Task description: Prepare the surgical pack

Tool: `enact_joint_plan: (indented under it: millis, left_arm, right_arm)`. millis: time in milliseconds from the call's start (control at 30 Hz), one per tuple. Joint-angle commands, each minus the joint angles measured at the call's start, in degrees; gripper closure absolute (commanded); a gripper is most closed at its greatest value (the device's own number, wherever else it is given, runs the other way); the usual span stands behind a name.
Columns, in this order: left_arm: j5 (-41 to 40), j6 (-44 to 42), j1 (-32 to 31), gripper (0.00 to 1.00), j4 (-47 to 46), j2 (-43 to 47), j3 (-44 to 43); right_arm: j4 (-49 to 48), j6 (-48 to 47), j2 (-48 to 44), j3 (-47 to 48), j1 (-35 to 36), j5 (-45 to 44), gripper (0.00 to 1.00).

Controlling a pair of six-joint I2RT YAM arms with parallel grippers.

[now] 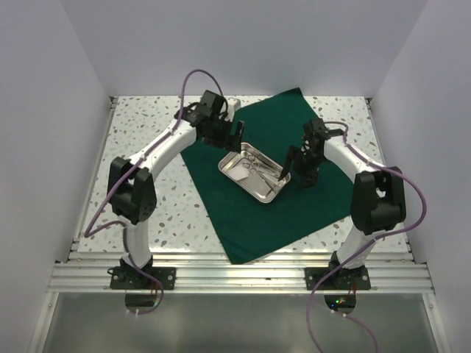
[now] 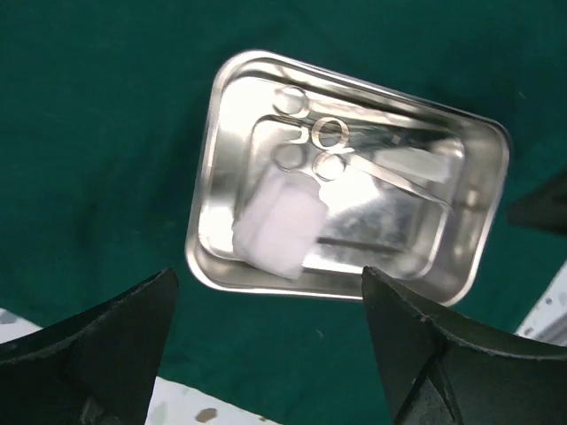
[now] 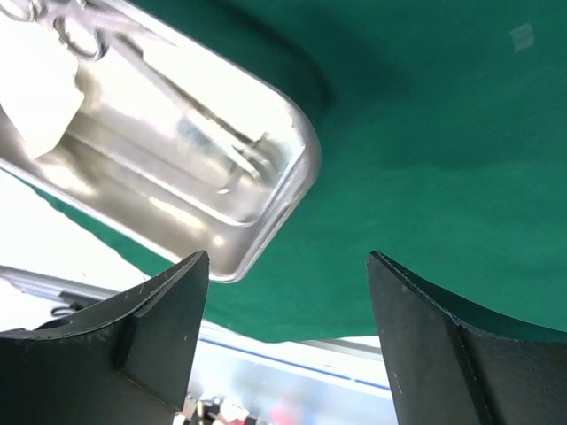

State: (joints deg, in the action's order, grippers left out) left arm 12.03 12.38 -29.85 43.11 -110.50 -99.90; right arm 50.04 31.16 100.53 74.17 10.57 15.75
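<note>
Desk (image 1: 132, 118) bears the drape (image 1: 280, 220) from far edge to near edge, tray (image 1: 229, 174) centred on it holding scissors (image 1: 257, 168) and gauze (image 2: 279, 226); left gripper (image 2: 267, 276) and right gripper (image 3: 288, 257), both spread, should pinch drape corners without shifting the tray.
</note>
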Motion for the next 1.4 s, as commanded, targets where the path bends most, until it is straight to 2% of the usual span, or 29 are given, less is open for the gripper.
enact_joint_plan:
  millis: [0,100,267,600,767,1067,1367]
  left_arm:
    - [-1.76,-2.71,5.05,0.12,-0.23,-5.76,-4.76]
    - [-0.09,-3.59,6.11,0.14,1.89,-11.48,-9.34]
    - [9.03,-1.32,6.29,0.19,-0.39,-16.85,-9.1]
    - [19.15,2.73,3.48,0.27,-6.55,-14.83,-2.15]
    - [21.27,3.79,0.32,0.27,-6.99,-15.89,-3.99]
    - [22.51,5.37,-0.56,0.26,-5.59,-20.54,-11.89]
    - [22.33,5.11,-0.74,0.25,-6.02,-20.72,-9.97]
  right_arm:
    - [-2.48,4.25,-0.69,-0.69,2.26,1.39,0.24]
    - [-3.9,6.19,0.89,-1.31,2.53,2.18,0.24]
    - [-5.57,7.25,5.02,-0.44,2.44,2.89,0.25]
    - [-2.59,5.67,10.73,8.96,0.6,0.51,0.27]
    - [-1.26,4.79,13.11,13.98,-1.16,0.42,0.27]
    - [1.02,2.51,17.85,20.22,-3.27,-0.45,0.27]
    - [3.04,0.75,22.51,25.49,-3.89,-0.54,0.26]
